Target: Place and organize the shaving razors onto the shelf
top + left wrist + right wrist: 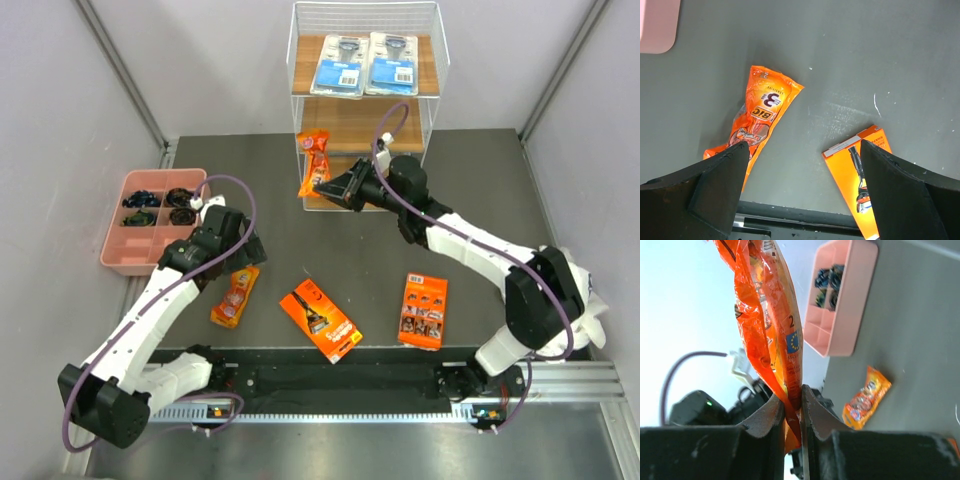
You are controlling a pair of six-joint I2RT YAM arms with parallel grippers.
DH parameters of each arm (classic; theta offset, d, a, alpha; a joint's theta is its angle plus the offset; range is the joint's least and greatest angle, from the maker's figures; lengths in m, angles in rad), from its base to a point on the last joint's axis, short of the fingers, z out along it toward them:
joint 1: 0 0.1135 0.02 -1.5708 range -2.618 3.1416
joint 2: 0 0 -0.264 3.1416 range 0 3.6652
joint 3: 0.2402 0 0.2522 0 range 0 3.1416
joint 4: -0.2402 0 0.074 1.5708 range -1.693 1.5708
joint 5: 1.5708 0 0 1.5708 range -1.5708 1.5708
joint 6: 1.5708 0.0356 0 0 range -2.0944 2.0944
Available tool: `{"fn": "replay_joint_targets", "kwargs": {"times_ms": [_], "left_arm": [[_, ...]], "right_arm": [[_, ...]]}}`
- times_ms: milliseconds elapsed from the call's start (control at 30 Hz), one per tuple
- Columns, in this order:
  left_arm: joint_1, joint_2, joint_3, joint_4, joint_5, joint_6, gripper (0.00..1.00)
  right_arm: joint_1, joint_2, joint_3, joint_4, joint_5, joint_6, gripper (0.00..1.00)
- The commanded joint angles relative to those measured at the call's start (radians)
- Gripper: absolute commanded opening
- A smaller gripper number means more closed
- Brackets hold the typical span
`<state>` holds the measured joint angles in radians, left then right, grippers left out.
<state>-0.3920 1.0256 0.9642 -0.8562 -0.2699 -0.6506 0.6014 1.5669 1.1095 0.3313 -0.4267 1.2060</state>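
My right gripper (322, 187) is shut on an orange pouch (316, 160), holding it upright in front of the shelf's (300, 95) lower left; the right wrist view shows the pouch (767, 315) pinched between the jaws. Two clear-and-blue blister cards (338, 64) (391, 63) lie side by side on the top board. My left gripper (240, 262) is open above the table. The second orange pouch (235, 296) (757, 117) lies under its left finger, and the long orange-black box (320, 320) (857, 172) under its right finger. An orange card (423, 311) lies at the front right.
A pink compartment tray (112, 250) with small dark items stands at the left, also seen in the right wrist view (842, 305). The black base rail (330, 385) runs along the near edge. Grey walls close in on both sides.
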Motion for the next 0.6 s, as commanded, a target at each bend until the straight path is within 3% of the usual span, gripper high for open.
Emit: {"fn": "replay_joint_targets", "kwargs": {"times_ms": [0, 567], "left_arm": [[0.004, -0.016, -0.007, 0.037, 0.001, 0.017, 0.96], [0.004, -0.036, -0.016, 0.037, 0.008, 0.017, 0.96]], "right_arm": [[-0.037, 0.036, 0.102, 0.071, -0.02, 0.027, 0.0], [-0.046, 0.173, 0.254, 0.031, 0.045, 0.092, 0.03]]}}
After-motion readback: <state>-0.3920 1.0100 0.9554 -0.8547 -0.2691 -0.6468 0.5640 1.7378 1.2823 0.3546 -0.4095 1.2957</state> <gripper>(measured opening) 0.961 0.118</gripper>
